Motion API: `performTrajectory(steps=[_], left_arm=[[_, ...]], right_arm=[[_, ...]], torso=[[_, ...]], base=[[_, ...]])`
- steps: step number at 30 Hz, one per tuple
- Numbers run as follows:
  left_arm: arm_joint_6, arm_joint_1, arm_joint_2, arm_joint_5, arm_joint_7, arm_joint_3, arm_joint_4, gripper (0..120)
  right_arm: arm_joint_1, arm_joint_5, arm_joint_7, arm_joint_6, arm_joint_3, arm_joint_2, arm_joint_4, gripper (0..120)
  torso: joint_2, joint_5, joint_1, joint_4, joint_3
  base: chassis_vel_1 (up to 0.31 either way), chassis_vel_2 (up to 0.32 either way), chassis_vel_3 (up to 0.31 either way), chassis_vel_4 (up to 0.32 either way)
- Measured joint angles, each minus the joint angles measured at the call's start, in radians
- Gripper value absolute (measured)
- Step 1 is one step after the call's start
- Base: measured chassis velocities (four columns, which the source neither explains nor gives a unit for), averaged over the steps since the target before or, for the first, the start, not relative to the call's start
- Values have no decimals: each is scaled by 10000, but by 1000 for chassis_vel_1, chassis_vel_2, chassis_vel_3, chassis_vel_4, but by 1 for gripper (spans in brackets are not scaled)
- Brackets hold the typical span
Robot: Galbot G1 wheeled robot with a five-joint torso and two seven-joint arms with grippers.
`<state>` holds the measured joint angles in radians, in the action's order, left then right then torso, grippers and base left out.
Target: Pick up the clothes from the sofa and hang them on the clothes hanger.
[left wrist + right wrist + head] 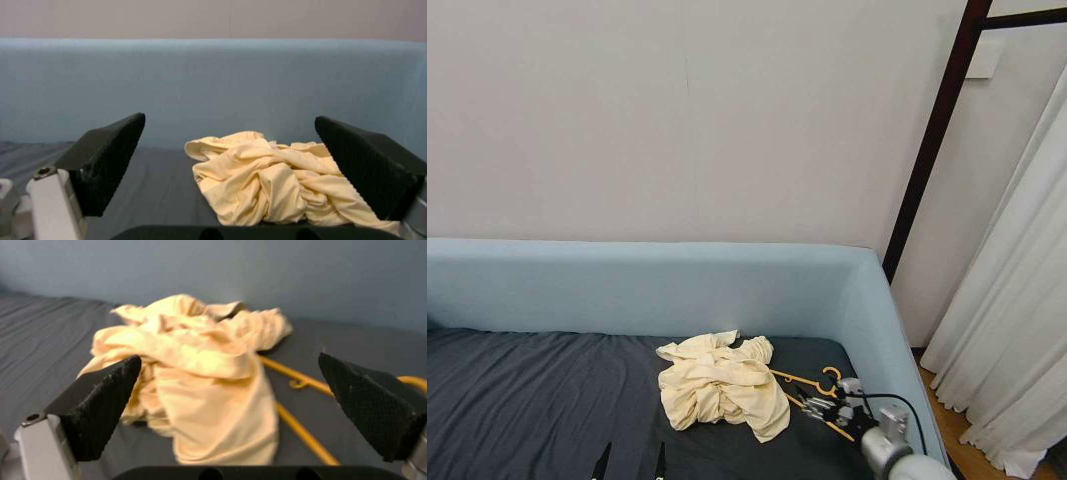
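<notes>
The garment (722,388) is a pale cream-yellow cloth, crumpled into a loose heap with many soft folds, and one flat flap hangs out toward the lower edge of the frame. It lies on the dark grey seat (527,400) of the sofa, in the lower middle of the head view, near the light blue backrest (677,285). An orange hanger (812,392) lies flat just at its right side, and one part of it goes under the cloth.

The left gripper (631,463) is at the bottom edge of the head view, lower left of the heap and apart from it. Its black fingers (107,160) stand wide apart and hold nothing; in the left wrist view the heap is seen between them, farther off.

The right gripper (230,359) is in the lower right of the head view, over the hanger and just beside the right edge of the cloth. Its fingers (100,405) are also spread wide with nothing between them. It does not touch the hanger.

A dark rack pole (932,140) stands in the upper right, beside a white curtain (1017,330).
</notes>
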<state>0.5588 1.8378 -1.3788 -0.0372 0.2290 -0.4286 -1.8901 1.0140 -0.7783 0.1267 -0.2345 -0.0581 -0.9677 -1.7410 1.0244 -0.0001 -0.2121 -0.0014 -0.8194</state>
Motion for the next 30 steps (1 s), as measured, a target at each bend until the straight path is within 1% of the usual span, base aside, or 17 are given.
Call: performTrajectory(steps=[1,2,4,5,9,10,11,15,16,19,21,22,25,30], left_arm=[[0,0,0,0,0,0,0,100],[0,4,-22,18,1,-2,13,100],[0,15,-81,49,10,-15,32,100],[0,15,-81,49,10,-15,32,100],[-2,7,-156,58,32,-58,139,100],[-1,5,-169,58,36,-66,155,100],[-1,5,-169,58,36,-66,155,100],[13,-25,-237,78,50,-75,273,100],[13,-25,-237,78,50,-75,273,100],[41,-22,-283,129,58,-85,310,100],[70,8,-326,140,72,-132,312,100],[70,8,-326,140,72,-132,312,100],[113,17,-346,140,111,-176,376,100],[140,37,-385,136,137,-188,394,100]], right_arm=[[0,0,0,0,0,0,0,100],[-338,-111,81,-89,-323,-168,279,100],[-945,-357,201,-312,-942,-571,834,100],[-945,-357,201,-312,-942,-571,834,100],[-1863,-509,280,-452,-1695,-1368,1956,100],[-2068,-496,305,-459,-1807,-1578,2230,100],[-2068,-496,305,-459,-1807,-1578,2230,100],[-2755,-168,303,-494,-2280,-2337,3356,100],[-2755,-168,303,-494,-2280,-2337,3356,100],[-2923,116,201,-434,-2364,-2751,4019,100],[-2975,336,85,-336,-2368,-3253,4658,100],[-2975,336,85,-336,-2368,-3253,4658,100],[-3018,357,113,-275,-2335,-3720,5096,100],[-3174,537,105,-271,-2454,-4046,5560,100]], torso=[[0,0,0,0,0],[0,3,0,0,-1],[1,-4,0,-2,1],[1,-4,0,-2,1],[0,-3,0,-3,0],[0,0,0,-2,0],[0,0,0,-2,0],[0,-1,0,-1,0],[0,-1,0,-1,0],[0,-4,0,-1,1],[0,-1,0,-1,0],[0,-1,0,-1,0],[0,-2,0,-2,1],[1,-2,0,-1,1]], base=[[0,0,0,0],[0,0,0,0],[0,0,0,0],[0,0,0,0],[0,0,0,0],[0,0,0,0],[0,0,0,0],[0,0,0,0],[0,0,0,0],[0,0,0,0],[0,0,0,0],[0,0,0,0],[0,0,0,0],[0,0,0,0]])
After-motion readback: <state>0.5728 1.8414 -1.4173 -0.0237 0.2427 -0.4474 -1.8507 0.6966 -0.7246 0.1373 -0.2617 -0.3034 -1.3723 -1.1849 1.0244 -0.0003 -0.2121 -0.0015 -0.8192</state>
